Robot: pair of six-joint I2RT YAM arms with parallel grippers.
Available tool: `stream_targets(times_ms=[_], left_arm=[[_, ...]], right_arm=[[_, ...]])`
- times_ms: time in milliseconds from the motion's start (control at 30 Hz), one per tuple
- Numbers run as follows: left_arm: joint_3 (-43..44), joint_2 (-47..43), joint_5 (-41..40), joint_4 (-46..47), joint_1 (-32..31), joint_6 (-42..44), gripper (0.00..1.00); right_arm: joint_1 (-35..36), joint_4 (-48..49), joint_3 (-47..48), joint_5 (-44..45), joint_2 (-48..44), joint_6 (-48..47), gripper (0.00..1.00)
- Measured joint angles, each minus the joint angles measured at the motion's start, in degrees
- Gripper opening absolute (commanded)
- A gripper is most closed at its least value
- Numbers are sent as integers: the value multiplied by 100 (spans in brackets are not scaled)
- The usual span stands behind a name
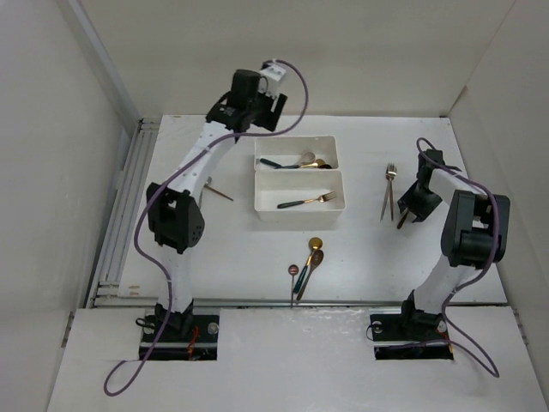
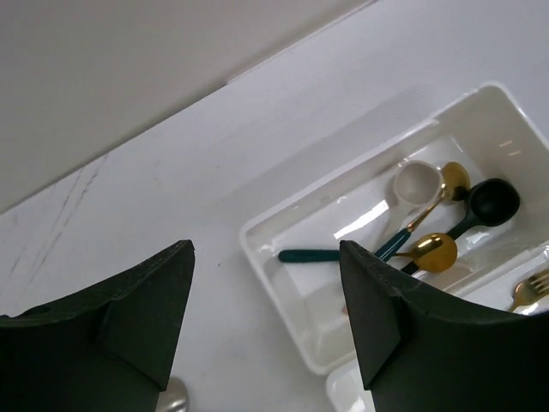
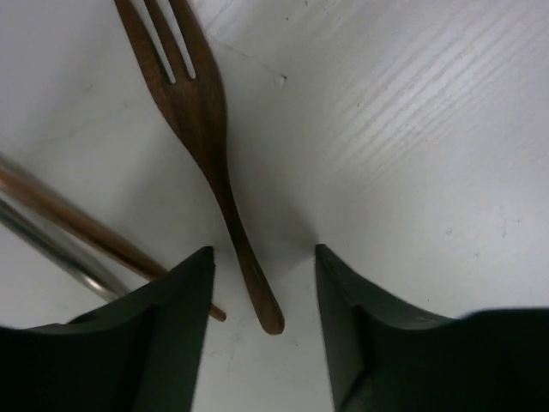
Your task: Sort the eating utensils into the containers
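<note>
Two white bins sit side by side mid-table. The far bin (image 1: pixel 330 142) holds several spoons (image 2: pixel 433 249), gold, black and white, some with green handles. The near bin (image 1: pixel 266 213) holds a gold fork (image 1: pixel 310 201). My left gripper (image 1: pixel 249 110) hangs open and empty above the table just behind the far bin (image 2: pixel 283 257). My right gripper (image 1: pixel 405 216) is open and low at the table. A copper fork (image 3: pixel 202 129) lies with its handle end between its fingers (image 3: pixel 184 292), untouched. Two more slim handles (image 3: pixel 69 223) lie beside it.
Three spoons (image 1: pixel 309 257) lie near the front edge at the centre. A copper utensil (image 1: pixel 220 192) lies left of the bins by the left arm. White walls enclose the table. Purple cables run along both arms.
</note>
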Motion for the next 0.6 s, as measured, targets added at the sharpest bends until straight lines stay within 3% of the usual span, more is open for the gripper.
stream_targets(times_ms=[100,133,267,600], left_arm=[[-275,-466,122,-140,564,-542,66],[-398,-619,142,-173,756,-721,64],[-1008,-1237,81,-271,1596,-1458,64],[-2977,-1777,-101,-391,2586,-2618,62]], right_arm=[[-131,-24,188,-138,269,-48,36],[-162,-22,249,-160,310,-70,24],[-236,-11,393,-240,426,-120,0],[-306,-22,352,-118,68,463,0]])
